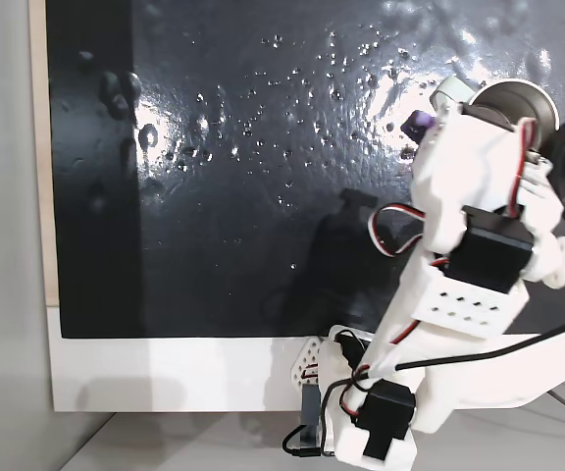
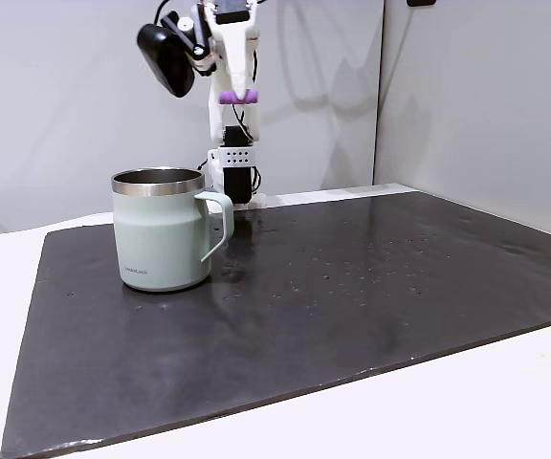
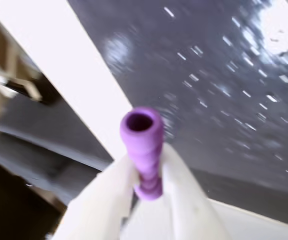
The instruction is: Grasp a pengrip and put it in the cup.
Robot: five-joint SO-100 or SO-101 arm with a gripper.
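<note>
The white, printed-plastic arm stands raised high above the dark, glossy slate-like mat (image 2: 352, 287), its two-finger white gripper (image 2: 236, 97) pointing downward in a fixed view and well above the pale grey-green mug with a shiny steel rim and a pale side handle (image 2: 161, 234). The jaws are clamped on the small purple ribbed tube of soft rubber, the pengrip (image 3: 145, 150); in the wrist view its hollow end faces the camera and the two white fingers (image 3: 181, 185) press it from either side. In the side-on fixed view the pengrip (image 2: 236, 97) hangs in the air, above the mug and to the right of it. In the other fixed view, looking down, the pengrip (image 1: 418, 124) shows just left of the mug (image 1: 518, 98), whose rim is partly hidden by the arm's white upper links and black servos. The mug stands upright on the mat, handle toward the right in the side-on fixed view.
</note>
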